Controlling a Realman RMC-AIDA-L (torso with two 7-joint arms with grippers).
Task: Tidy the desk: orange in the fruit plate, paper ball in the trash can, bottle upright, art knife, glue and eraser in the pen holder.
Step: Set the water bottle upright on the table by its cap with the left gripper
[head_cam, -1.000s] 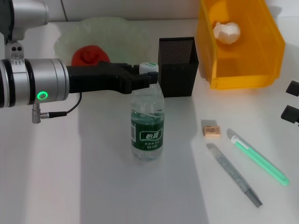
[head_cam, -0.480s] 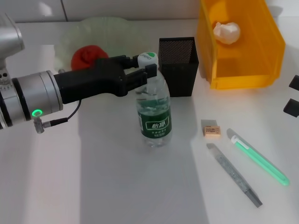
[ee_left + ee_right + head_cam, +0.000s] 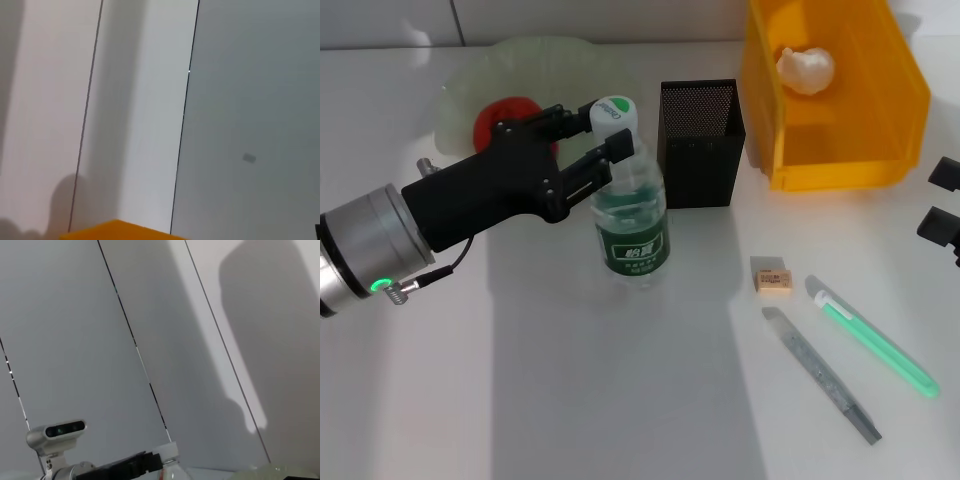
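A bottle [image 3: 631, 215] (standing, slightly tilted) is gripped at the cap by the closed left gripper [image 3: 601, 140]; the right gripper [image 3: 942, 210] is parked at the desk's right edge.

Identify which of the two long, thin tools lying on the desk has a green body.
The green tool farther to the robot's right, beside the eraser. The grey tool beside it, nearer the robot, is dull metal-coloured with no green.

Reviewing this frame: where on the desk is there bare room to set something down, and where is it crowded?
Bare: the near-left desk in front of the bottle, and the patch between bottle and eraser. Crowded: the far edge, where the fruit plate, left gripper, pen holder and yellow bin line up; also near-right, around the two knives.
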